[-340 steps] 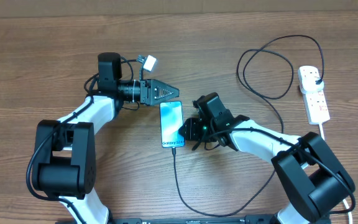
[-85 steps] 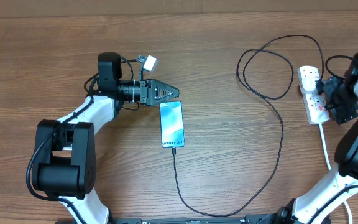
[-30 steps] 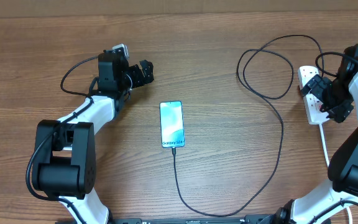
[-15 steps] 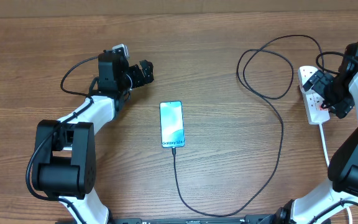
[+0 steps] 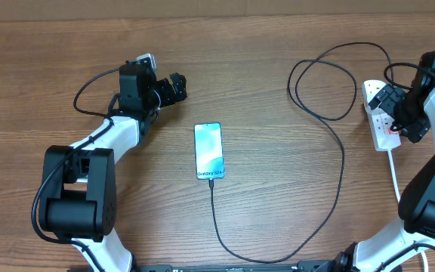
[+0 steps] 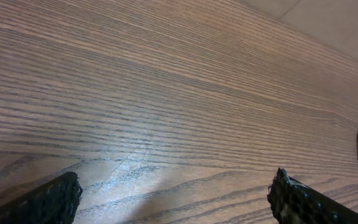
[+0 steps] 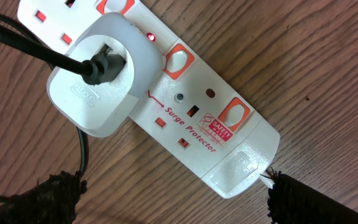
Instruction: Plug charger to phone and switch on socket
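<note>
Your right end effector (image 7: pixel 179 202) hovers over the socket (image 7: pixel 197 118), jaws apart and empty, poised for the switch; that red dot may be lit. The phone (image 5: pixel 208 149) lies well left of the socket, charger (image 5: pixel 343 162) apparently plugged in. The left end effector (image 5: pixel 174 87), also apart, sits farther left.

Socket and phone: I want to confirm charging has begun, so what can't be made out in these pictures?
Overhead: the right hand covers the middle of the socket, hiding its switches.
Right wrist: the socket's far end is cut off by the top edge.
Overhead: where the charger meets the phone is too small to judge whether it is seated.
Left wrist: the table and a bit of black cable show; phone and socket lie outside it.
</note>
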You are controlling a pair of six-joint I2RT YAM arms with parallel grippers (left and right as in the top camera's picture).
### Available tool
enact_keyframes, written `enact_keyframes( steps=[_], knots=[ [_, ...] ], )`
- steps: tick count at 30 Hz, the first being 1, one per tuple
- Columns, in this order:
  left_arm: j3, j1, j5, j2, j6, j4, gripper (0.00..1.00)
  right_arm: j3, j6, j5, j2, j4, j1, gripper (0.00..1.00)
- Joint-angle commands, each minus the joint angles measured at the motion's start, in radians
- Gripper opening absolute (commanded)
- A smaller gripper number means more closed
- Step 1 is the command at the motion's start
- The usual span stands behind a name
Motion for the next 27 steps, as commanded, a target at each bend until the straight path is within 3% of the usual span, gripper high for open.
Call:
enact_keyframes(
  steps=[1, 27],
  knots=[
    [0.011, 0.002, -0.016, -0.01, 0.023, 0.001, 1.0, 0.001, -0.014, 0.008, -0.014, 0.006, 0.001, 1.0],
    [0.011, -0.017, -0.016, 0.002, 0.023, -0.115, 1.0, 0.001, -0.015, 0.007, -0.014, 0.006, 0.001, 1.0]
  ],
)
